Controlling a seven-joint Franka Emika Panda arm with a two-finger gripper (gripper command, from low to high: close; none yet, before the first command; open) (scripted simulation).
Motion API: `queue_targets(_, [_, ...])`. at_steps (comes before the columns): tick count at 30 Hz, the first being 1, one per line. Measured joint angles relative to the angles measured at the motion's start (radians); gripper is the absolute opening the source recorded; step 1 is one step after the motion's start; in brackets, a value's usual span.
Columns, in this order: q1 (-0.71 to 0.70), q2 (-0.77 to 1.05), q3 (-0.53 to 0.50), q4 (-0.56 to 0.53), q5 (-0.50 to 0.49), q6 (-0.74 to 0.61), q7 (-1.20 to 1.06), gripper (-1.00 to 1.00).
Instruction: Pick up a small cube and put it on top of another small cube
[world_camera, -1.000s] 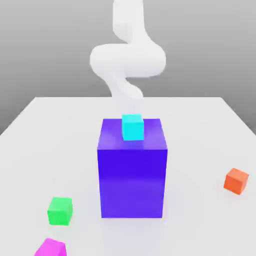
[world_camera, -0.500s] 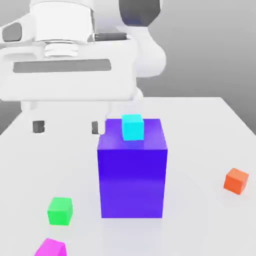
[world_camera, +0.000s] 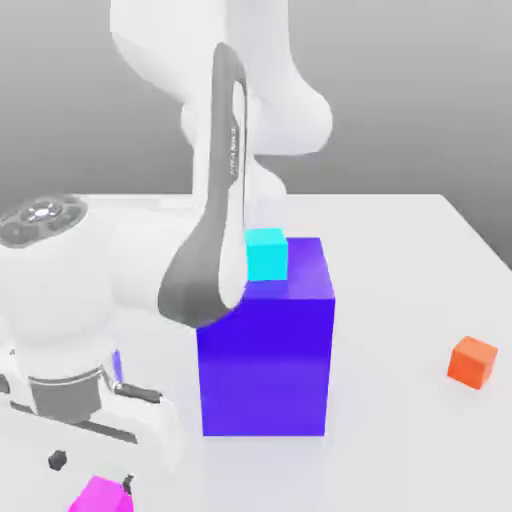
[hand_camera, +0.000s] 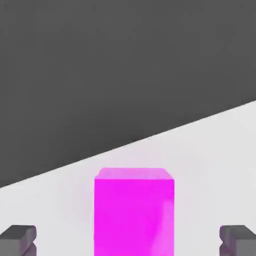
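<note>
The small magenta cube (world_camera: 100, 496) lies on the white table at the front of the exterior view's left. My gripper (world_camera: 92, 472) hangs just above it, open, with one dark fingertip (world_camera: 57, 460) on each side. In the hand view the magenta cube (hand_camera: 134, 210) sits midway between the two spread fingertips (hand_camera: 19, 239) of my gripper (hand_camera: 129, 241), and neither touches it. The small green cube is hidden behind my white hand (world_camera: 70, 330).
A big blue-purple block (world_camera: 265, 355) stands in the middle of the table with a cyan cube (world_camera: 266, 253) on top. An orange cube (world_camera: 472, 361) lies at the exterior view's right. My arm's grey link (world_camera: 215, 230) leans close past the block's upper left edge.
My hand has come down from high over the table to the front left, just above the magenta cube. It now covers the green cube. No cube has moved.
</note>
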Motion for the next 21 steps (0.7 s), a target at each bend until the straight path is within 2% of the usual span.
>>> queue_targets(1, [-0.008, 0.032, 0.009, 0.007, 0.008, 0.024, -0.006, -1.00])
queue_targets(8, [-0.009, 0.037, 0.011, 0.008, 0.009, 0.028, -0.007, -1.00])
queue_targets(12, [0.014, -0.083, -0.020, -0.020, -0.026, -0.065, 0.019, -1.00])
queue_targets(17, [0.016, -0.257, -0.067, -0.177, -0.027, -0.085, 0.124, -1.00])
queue_targets(21, [0.010, -0.403, -0.111, -0.322, -0.087, -0.079, 0.266, -1.00])
